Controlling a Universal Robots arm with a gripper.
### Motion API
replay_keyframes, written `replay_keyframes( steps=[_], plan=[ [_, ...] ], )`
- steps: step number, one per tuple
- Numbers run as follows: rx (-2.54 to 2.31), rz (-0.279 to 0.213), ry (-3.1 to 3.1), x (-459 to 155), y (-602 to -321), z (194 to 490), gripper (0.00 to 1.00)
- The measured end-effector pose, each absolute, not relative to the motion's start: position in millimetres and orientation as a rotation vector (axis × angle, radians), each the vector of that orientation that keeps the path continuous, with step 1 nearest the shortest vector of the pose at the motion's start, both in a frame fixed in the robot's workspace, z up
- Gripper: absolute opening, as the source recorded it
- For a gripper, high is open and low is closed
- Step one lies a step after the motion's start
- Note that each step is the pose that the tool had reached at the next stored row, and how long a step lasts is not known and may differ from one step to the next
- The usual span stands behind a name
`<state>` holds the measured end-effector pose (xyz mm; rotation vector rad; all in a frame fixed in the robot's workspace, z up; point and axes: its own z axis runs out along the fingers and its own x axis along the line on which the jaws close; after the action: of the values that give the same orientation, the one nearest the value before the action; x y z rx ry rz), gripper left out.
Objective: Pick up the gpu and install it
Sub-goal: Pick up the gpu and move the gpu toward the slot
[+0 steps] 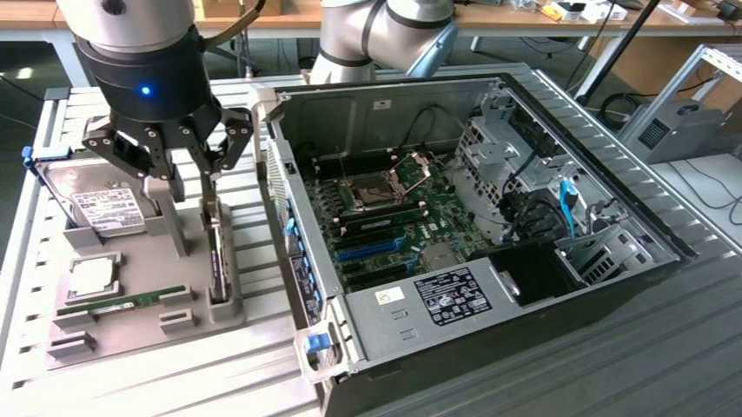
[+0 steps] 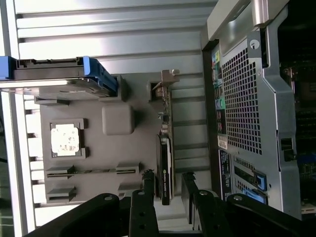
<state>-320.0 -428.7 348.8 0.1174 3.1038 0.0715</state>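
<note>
The gpu [image 1: 218, 256] is a thin dark card standing on its edge in a slot of the grey holder tray [image 1: 134, 261], with its metal bracket end [image 2: 165, 79] toward the hard drive side. My gripper [image 1: 191, 187] hangs just above it, close to the exterior view's left of the open computer case [image 1: 464, 217]. In the wrist view the gpu [image 2: 165, 168] runs between my two black fingers [image 2: 148, 185], and my gripper [image 2: 169, 181] straddles the card's end. The jaws stand open, with a small gap on each side of the card.
On the same tray lie a hard drive in a blue frame [image 1: 99, 204], a square processor chip [image 1: 93, 276], a green RAM stick [image 1: 122, 301] and a grey block [image 2: 118, 118]. The case's rear wall [image 2: 242, 108] rises right beside the tray. The motherboard [image 1: 377, 217] lies inside.
</note>
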Motion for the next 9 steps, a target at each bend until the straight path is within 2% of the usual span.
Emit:
replay_keyframes(
  steps=[9],
  plan=[
    [0.117, 0.071, 3.104, -320, -429, 337, 0.36]
  ],
)
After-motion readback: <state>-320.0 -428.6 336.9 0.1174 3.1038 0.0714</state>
